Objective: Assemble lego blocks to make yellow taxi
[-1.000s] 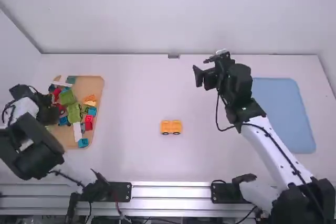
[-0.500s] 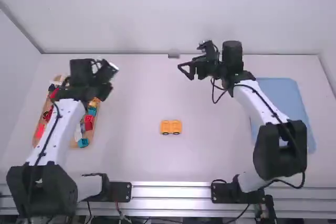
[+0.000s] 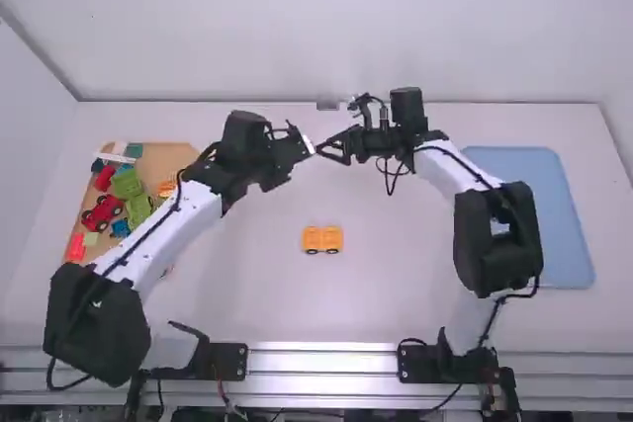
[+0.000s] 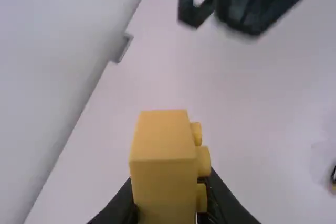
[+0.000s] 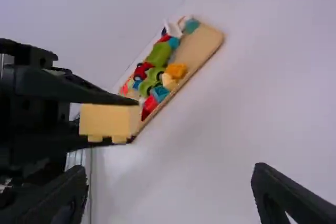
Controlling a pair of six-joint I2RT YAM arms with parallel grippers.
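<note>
Yellow block (image 4: 163,187), pinched between the fingers of the left gripper (image 5: 131,120), held up above the far middle of the table (image 3: 247,294). Just beyond, to the right, the right gripper (image 5: 170,176), fingers spread wide and facing the block, near but apart from it. Probably a handover, perhaps to turn the block before fitting.

To do it well, hold the left side steady and bring in only the right. Centre the block between the spread fingers, aim for its smooth faces, and leave the studs free for later. Keep clear of the left fingertips to avoid a knock or a twist. Close gently, check for a firm hold, and only then let go on the left, backing straight out to the left.

Studs on one side of the block, pointing away from the smooth faces; exact tilt in the scene hard to tell. Longer side apparently along the left fingers, so roughly left to right.

Farther out, at the near middle, the wheeled base (image 3: 322,239), upright, long axis left to right, wheels showing on the near side; front end impossible to tell. At left, spare blocks (image 3: 127,183) on a wooden tray (image 3: 173,155); at right, a blue mat (image 3: 534,214).
</note>
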